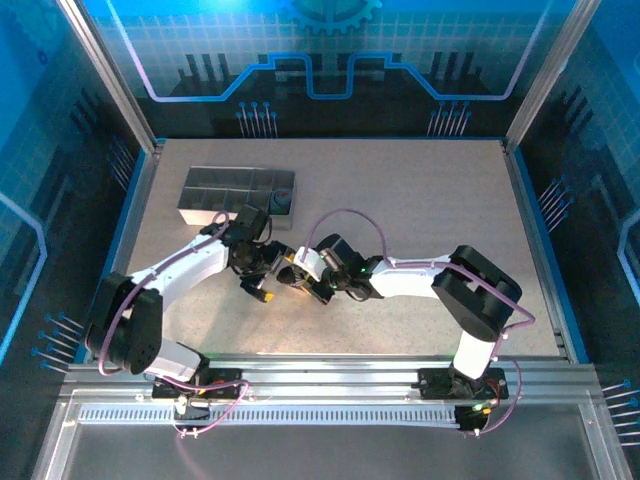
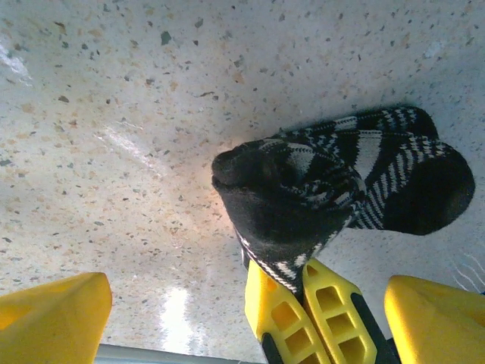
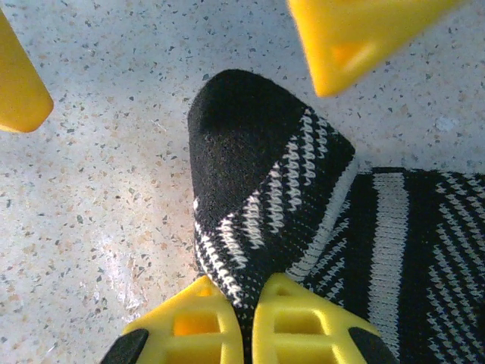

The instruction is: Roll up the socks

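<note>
A: What has hold of the sock?

B: The right gripper, at the bottom edge of its wrist view. Its two yellow fingers are clamped together on a fold of the black striped sock, pinching doubled fabric. I'd judge the pinch is there to stop the turned-over end springing flat.

A: And where does the sock lie?

B: On the speckled table, centre-right in the left wrist frame. One end is bunched into a dark lump beside that pinch, and the rest trails flat toward the right edge. A roll begun, not finished, by my reading.

A: The other arm?

B: The left gripper is spread wide, grasping nothing. Its fingers sit in the lower corners of its own frame, either side of the pinch, probably so it can close on the lump and turn it further.

A: Anything farther back?

B: Upper left of the top view, the grey tray stands just beside the left gripper. A dark bundle sits in its right-hand compartment. It is possibly the second sock, but it is too small to tell.
</note>
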`<move>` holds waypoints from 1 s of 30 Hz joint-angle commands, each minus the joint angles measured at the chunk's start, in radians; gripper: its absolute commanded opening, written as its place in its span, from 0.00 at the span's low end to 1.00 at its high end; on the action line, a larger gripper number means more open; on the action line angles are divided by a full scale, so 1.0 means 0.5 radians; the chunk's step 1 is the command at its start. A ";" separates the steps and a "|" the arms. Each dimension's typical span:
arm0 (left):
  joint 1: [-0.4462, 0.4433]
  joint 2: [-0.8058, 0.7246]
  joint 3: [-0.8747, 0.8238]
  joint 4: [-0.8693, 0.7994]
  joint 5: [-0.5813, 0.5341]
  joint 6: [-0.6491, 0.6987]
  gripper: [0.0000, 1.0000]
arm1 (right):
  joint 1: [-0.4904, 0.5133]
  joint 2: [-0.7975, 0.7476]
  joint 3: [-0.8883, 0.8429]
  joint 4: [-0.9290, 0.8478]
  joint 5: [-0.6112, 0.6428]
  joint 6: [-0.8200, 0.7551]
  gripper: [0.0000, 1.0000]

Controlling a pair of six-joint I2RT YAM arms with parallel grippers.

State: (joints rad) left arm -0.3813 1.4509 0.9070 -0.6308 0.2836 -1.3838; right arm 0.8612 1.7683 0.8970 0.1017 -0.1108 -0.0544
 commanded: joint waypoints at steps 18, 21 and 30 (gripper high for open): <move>-0.144 0.217 -0.011 0.378 0.080 0.059 0.83 | -0.538 0.496 0.174 -0.707 -0.950 0.292 0.00; -0.166 0.331 0.047 0.362 0.048 0.081 0.83 | -0.585 0.557 0.228 -0.755 -1.013 0.338 0.00; -0.179 0.641 0.109 0.314 -0.077 0.148 0.65 | -0.646 0.707 0.348 -0.842 -1.196 0.418 0.00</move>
State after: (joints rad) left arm -0.4614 1.7039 0.9516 -0.4141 0.2932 -1.3380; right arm 0.5419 2.0380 1.1202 -0.1093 -0.8249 0.1394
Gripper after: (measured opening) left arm 0.677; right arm 0.065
